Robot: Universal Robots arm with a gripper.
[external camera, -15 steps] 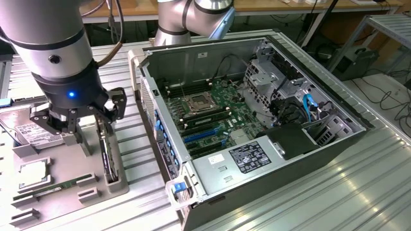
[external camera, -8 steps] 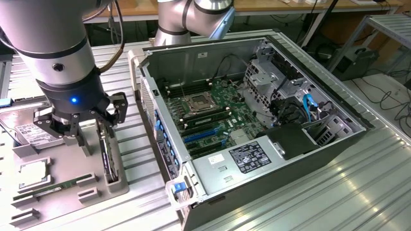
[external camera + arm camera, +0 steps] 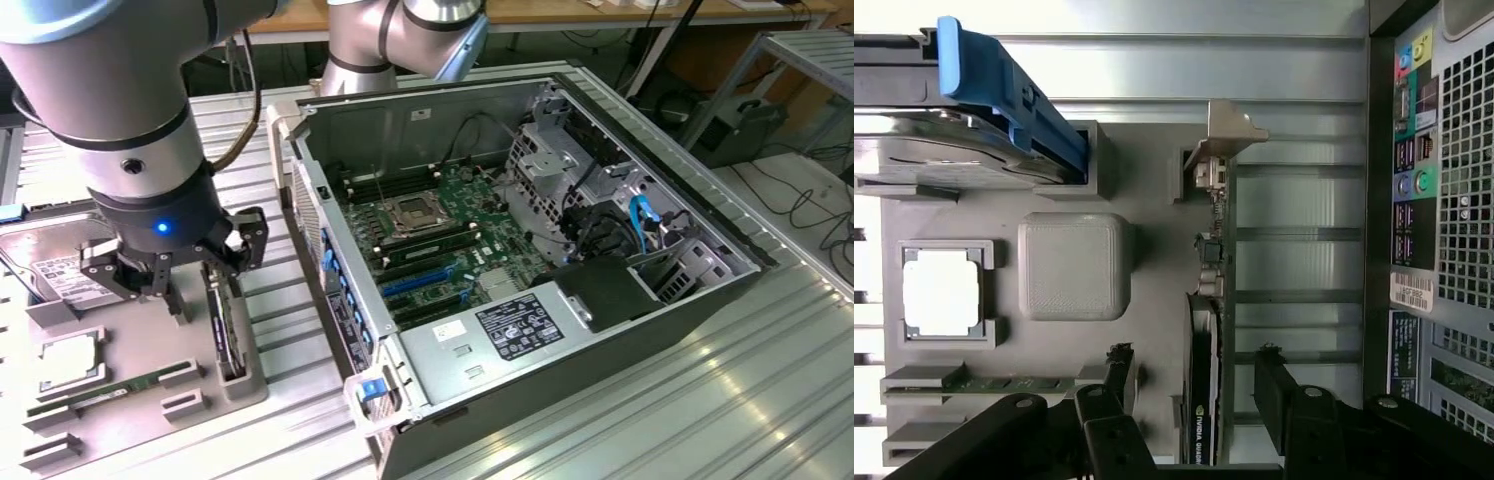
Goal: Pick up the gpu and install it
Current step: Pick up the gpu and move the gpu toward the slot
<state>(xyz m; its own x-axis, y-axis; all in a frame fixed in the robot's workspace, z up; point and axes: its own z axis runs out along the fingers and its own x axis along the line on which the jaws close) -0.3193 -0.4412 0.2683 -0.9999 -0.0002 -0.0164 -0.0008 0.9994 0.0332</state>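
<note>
GPU [image 3: 1204, 400] stands on edge in a slot of the grey fixture tray [image 3: 1144, 290] on the surface, beside the open computer case [image 3: 441, 120], not yet lifted. End effector [image 3: 1194, 358] hangs over it, fingers spread wide, one to each side of the card; no contact is evident. Step in hand: approach for the pick. A sound grasp, in my judgement, calls for pads square on both faces.

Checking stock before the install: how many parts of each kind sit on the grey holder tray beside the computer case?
gpu: 1
hard drive: 1
processor chip: 1
memory stick: 1
Total: 4
</note>
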